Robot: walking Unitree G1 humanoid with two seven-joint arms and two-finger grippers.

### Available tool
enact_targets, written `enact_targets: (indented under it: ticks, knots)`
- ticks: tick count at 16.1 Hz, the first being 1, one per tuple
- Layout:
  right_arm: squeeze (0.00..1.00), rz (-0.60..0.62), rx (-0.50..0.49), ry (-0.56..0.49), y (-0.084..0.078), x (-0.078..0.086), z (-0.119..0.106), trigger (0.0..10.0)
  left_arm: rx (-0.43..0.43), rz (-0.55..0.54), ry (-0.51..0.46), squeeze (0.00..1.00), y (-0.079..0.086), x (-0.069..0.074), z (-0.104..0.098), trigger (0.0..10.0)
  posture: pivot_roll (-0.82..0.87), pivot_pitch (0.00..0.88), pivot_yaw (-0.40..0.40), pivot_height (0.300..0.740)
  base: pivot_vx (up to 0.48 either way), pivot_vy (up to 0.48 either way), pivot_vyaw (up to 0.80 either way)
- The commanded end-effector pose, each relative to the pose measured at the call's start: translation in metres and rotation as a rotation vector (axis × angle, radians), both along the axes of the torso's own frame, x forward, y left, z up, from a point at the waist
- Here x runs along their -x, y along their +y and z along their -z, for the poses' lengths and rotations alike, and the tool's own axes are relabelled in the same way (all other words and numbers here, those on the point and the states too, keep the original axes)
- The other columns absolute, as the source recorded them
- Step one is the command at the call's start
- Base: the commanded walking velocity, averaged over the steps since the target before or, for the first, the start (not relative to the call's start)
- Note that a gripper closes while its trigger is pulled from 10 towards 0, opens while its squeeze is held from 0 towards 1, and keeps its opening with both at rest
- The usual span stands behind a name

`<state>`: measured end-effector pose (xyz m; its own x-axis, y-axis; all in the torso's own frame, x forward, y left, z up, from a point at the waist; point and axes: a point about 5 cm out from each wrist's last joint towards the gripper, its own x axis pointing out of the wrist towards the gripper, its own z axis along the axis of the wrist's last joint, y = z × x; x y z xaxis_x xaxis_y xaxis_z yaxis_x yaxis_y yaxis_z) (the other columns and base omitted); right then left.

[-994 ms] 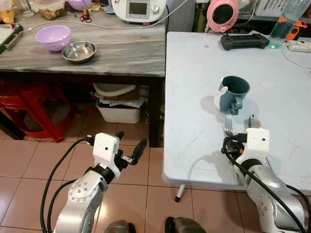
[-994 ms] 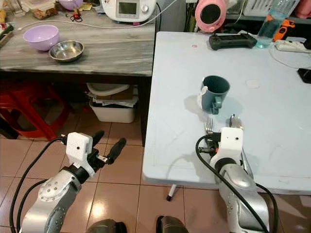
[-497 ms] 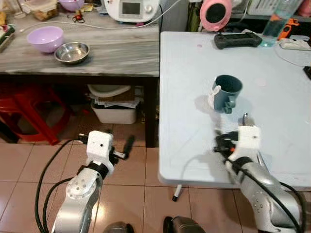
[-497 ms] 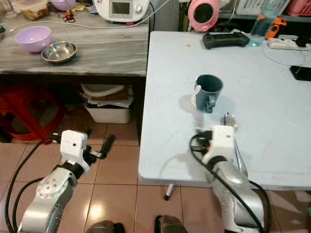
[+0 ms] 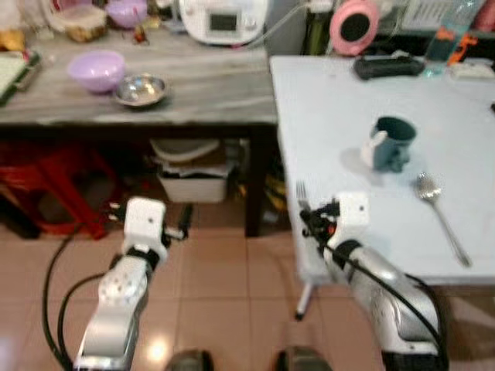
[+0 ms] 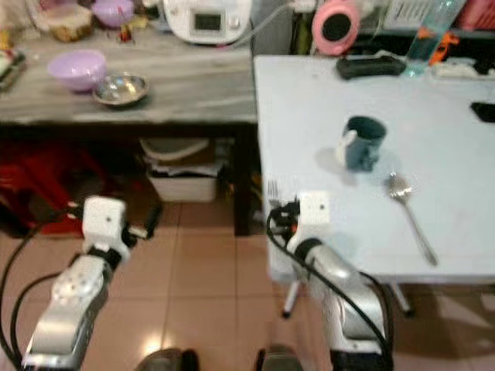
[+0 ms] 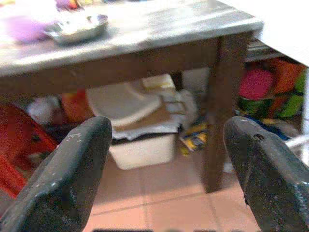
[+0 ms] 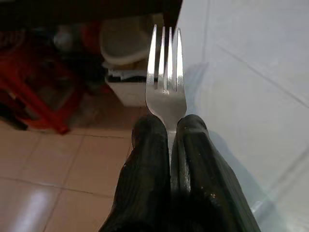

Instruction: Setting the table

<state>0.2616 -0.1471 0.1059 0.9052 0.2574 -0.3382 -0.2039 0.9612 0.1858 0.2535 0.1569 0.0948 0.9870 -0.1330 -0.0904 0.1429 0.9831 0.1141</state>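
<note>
Right hand (image 8: 169,126) clamps a silver metal fork (image 8: 166,72), now carried off the white desk (image 5: 340,116) to its near-left edge. Left hand (image 7: 164,159) gapes open, idle above the floor. Silver spoon (image 5: 438,210) left behind; teal mug (image 5: 390,142) beyond. Fork placement likely next.

This is a lived-in home, the eating corner of a kitchen. The floor (image 5: 216,278) is laid with glossy terracotta tiles. A wood-grain desk (image 5: 193,93) carries a lilac bowl (image 5: 96,69), a small steel bowl (image 5: 140,90), food containers (image 5: 76,19) and a white countertop cooker (image 5: 223,18) with its cord trailing off. Underneath it sit a white plastic tub (image 5: 195,185) stuffed with papers and a red plastic stool (image 5: 58,182). Beside it stands a white folding desk (image 5: 340,116) with a dark teal mug (image 5: 393,141), a spoon (image 5: 439,216), a black game controller (image 5: 390,66), a water bottle (image 5: 455,29) and a pink fan (image 5: 354,25).
</note>
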Motion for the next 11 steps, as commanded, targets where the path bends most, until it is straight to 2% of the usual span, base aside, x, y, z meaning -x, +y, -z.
enact_targets:
  ticks: [1, 2, 7, 9, 10, 11]
  knots:
    - [0.00, 0.060, 0.012, 0.000, -0.012, 0.000, 0.004, 0.0, -0.014, -0.002, -0.010, 0.00, -0.004, -0.001, 0.001, 10.0, -0.04, 0.053, 0.039, 0.740, 0.000, 0.435, 0.00]
    - [0.00, 0.067, 0.015, -0.010, -0.014, -0.001, 0.003, 0.0, -0.019, 0.001, -0.016, 0.00, -0.005, -0.001, 0.001, 10.0, -0.04, 0.052, 0.040, 0.740, 0.000, 0.424, 0.00]
    - [0.00, 0.084, 0.027, -0.116, -0.017, -0.011, -0.011, 0.0, -0.026, -0.005, -0.038, 0.00, -0.009, -0.007, -0.001, 10.0, -0.04, 0.049, 0.040, 0.740, 0.304, 0.371, 0.00]
    - [0.00, 0.089, 0.024, -0.151, -0.017, -0.012, -0.014, 0.0, -0.032, -0.007, -0.054, 0.00, -0.010, -0.010, -0.003, 10.0, -0.04, 0.048, 0.040, 0.740, 0.437, 0.000, 0.00]
    - [0.00, 0.093, 0.036, -0.158, -0.017, -0.013, -0.014, 4.4, -0.029, -0.004, -0.061, 0.00, -0.011, -0.011, -0.004, 10.0, -0.04, 0.047, 0.039, 0.740, 0.472, 0.000, 0.00]
    - [0.00, 0.098, 0.033, -0.165, -0.017, -0.013, -0.015, 10.0, -0.027, -0.003, -0.061, 0.00, -0.011, -0.011, -0.004, 10.0, -0.04, 0.047, 0.039, 0.740, 0.480, 0.000, 0.00]
